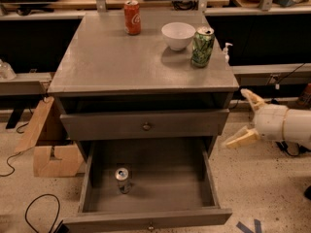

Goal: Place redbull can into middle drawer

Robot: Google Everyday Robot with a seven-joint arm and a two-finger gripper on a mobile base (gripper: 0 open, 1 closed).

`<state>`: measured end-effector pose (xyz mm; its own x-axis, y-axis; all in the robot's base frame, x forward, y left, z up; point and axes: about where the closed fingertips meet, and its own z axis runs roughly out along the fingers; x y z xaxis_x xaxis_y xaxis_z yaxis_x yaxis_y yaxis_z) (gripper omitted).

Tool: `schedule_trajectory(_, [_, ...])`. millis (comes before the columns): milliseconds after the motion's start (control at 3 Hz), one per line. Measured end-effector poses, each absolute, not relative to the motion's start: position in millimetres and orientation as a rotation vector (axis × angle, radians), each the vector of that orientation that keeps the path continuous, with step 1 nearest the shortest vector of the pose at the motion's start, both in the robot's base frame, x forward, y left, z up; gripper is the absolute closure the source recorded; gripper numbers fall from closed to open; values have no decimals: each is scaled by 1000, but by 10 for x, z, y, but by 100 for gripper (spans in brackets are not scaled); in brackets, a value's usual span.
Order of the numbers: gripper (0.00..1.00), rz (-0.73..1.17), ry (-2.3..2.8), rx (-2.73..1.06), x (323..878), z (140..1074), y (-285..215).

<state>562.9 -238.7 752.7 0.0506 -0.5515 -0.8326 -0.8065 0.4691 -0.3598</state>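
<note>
Pincer (243, 119), spread wide at frame's right, hangs beside middle drawer (184, 216); jolting it risks toppling the upright redbull can (122, 177).

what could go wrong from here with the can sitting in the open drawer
The slim redbull can stands upright in the open middle drawer; a jolt to the drawer might tip it. The open gripper hangs just right of the cabinet, so a swing inward could clip its corner.

The grey bench (121, 62) carries a red cola can (132, 17) at the far side, a white bowl (178, 35) to its right, and a green can (202, 46) just beside the bowl. The claw (234, 118), fingers spread, is right of the bench, below its top.
</note>
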Motion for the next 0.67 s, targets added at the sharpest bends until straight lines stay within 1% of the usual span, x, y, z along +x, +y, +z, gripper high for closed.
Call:
schedule_trajectory(333, [0,124,1591,-1236,5450,8306,-2556])
schedule_trajectory(667, [0,-45,1572,-1297,5222,8980,-2485])
